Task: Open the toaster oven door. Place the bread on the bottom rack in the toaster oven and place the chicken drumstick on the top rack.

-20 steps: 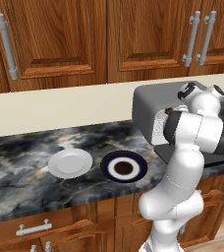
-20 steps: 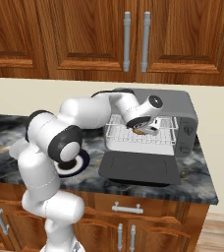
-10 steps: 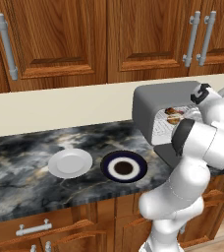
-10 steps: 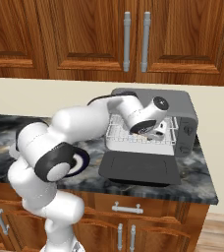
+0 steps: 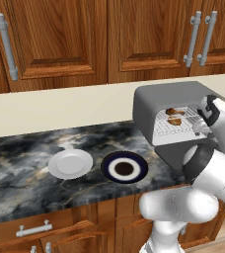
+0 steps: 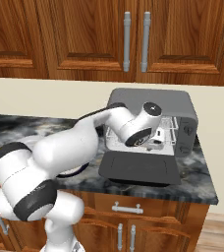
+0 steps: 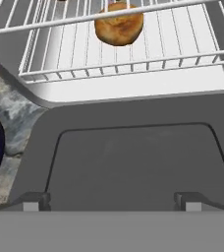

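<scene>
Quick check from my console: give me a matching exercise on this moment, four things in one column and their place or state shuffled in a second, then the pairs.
Things:
1. bread
2. chicken drumstick
3. toaster oven door
4. white plate

Place or state:
A. folded down flat over the counter
B. on the counter, left of the dark-rimmed plate
C. on the lower wire rack
D. on the upper wire rack

Pairs: 1-C, 2-D, 3-A, 4-B

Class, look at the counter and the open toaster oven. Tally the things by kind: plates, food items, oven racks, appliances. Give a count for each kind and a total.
Plates: 2, white plate and dark-rimmed plate
Food items: 2, bread and chicken drumstick
Oven racks: 2, top rack and bottom rack
Appliances: 1, toaster oven
Total: 7
</scene>
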### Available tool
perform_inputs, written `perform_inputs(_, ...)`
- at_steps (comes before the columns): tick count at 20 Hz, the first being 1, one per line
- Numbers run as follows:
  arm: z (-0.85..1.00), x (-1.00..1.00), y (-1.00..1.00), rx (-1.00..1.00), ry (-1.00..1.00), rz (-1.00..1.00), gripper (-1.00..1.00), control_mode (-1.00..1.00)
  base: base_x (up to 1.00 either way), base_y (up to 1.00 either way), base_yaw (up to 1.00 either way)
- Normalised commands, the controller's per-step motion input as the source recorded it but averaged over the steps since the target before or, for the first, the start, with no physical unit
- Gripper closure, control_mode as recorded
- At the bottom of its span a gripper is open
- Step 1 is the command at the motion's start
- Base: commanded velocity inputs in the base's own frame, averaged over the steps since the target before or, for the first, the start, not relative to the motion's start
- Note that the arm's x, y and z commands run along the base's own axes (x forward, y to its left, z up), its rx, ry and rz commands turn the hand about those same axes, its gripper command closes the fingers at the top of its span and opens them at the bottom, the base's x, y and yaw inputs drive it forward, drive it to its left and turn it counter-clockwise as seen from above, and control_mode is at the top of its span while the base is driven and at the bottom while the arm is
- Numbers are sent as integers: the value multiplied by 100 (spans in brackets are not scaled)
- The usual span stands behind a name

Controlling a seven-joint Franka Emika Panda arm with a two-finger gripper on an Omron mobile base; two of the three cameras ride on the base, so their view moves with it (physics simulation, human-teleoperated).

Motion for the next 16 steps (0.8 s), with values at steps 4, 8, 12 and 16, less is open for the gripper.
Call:
perform_inputs(4, 2, -56, 22, -17, 6, 0, -100, -100, 0, 0, 0)
perform_inputs(8, 11, -60, 17, -5, 3, 0, -100, -100, 0, 0, 0)
perform_inputs(12, 4, -56, 14, -1, 3, 0, -100, -100, 0, 0, 0)
perform_inputs(16, 0, -45, 25, 0, 8, 0, -100, -100, 0, 0, 0)
